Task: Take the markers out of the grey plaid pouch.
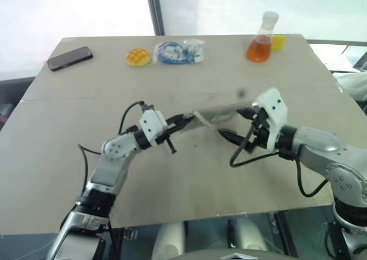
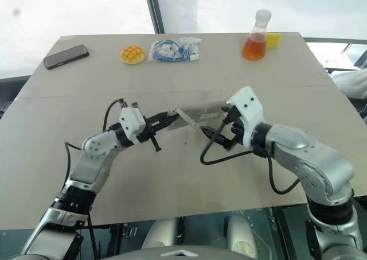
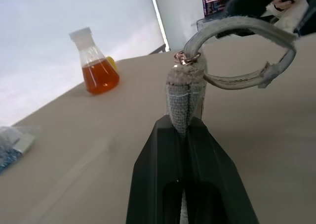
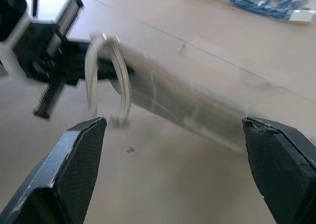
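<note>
The grey plaid pouch [image 1: 215,115] hangs slanted just above the middle of the table, blurred in the head views. My left gripper [image 1: 186,121] is shut on its left end. In the left wrist view its fingers [image 3: 163,169] pinch grey fabric [image 3: 185,98] below a small metal ring and a fabric loop [image 3: 237,78]. My right gripper [image 1: 238,125] stands open at the pouch's right end. The right wrist view shows its fingers [image 4: 74,159] spread wide on either side of the pouch [image 4: 197,105], apart from it. The markers are hidden.
Along the far edge of the table [image 1: 57,156] lie a black phone [image 1: 70,58], a yellow waffle-shaped piece [image 1: 138,57], a clear bag with blue cable [image 1: 179,51], and a flask of orange liquid [image 1: 261,42] beside a yellow block [image 1: 278,41].
</note>
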{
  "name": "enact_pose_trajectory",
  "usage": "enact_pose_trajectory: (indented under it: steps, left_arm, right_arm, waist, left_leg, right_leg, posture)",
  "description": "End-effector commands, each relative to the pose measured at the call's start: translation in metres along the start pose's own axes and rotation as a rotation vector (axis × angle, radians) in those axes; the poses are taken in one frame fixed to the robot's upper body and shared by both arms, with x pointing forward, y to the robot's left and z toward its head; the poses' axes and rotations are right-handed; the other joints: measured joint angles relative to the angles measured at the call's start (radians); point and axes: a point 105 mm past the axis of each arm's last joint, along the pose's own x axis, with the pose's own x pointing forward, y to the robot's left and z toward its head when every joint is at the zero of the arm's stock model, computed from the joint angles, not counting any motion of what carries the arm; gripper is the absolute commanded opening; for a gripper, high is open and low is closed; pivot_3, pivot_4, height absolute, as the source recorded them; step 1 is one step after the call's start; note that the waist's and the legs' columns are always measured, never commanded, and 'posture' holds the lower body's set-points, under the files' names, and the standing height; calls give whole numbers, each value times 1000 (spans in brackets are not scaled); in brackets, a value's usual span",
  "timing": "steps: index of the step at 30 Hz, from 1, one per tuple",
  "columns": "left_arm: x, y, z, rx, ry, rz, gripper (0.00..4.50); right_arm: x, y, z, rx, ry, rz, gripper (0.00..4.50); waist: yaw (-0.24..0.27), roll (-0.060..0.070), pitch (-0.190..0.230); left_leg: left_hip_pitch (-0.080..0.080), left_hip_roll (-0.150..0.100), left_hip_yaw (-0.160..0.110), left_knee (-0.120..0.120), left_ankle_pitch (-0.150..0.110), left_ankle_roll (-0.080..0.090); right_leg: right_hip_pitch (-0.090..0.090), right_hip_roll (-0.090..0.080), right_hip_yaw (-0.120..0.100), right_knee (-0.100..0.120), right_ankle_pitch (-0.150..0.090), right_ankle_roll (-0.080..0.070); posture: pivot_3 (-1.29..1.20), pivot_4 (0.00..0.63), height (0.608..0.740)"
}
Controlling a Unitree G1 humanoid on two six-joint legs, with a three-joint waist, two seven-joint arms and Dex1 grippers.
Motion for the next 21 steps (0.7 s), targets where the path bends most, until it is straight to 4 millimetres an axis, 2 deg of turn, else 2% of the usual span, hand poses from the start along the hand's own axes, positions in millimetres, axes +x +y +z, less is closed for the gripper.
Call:
enact_pose_trajectory:
  steps: [1, 6, 15, 21]
  left_arm:
    - [8, 3, 12, 42, -33, 9, 14]
    - [11, 0, 11, 55, -35, 10, 14]
    - [9, -3, 9, 67, -29, 10, 14]
    - [9, -3, 8, 76, -31, 15, 14]
  right_arm:
    - [9, 23, -1, 8, 41, 132, 4238]
    - [16, 30, 1, 65, 21, 169, 4238]
    - [21, 12, 2, 22, 18, 38, 4238]
    - [22, 18, 4, 16, -2, 76, 4238]
  waist:
    - [2, 0, 0]
    - [2, 0, 0]
    - [1, 0, 0]
    - [-4, 0, 0]
  left_leg:
    - [0, 0, 0, 0, 0, 0]
    - [0, 0, 0, 2, 0, 0]
    - [0, 0, 0, 1, 0, 0]
    - [0, 0, 0, 1, 0, 0]
  right_leg:
    - [0, 0, 0, 0, 0, 0]
    - [0, 0, 1, 0, -2, -4]
    - [0, 0, 1, -1, -2, -4]
    - [0, 0, 1, -1, -2, -4]
  posture:
    - [0, 150, 740]
    - [0, 150, 740]
    - [0, 150, 740]
    - [0, 150, 740]
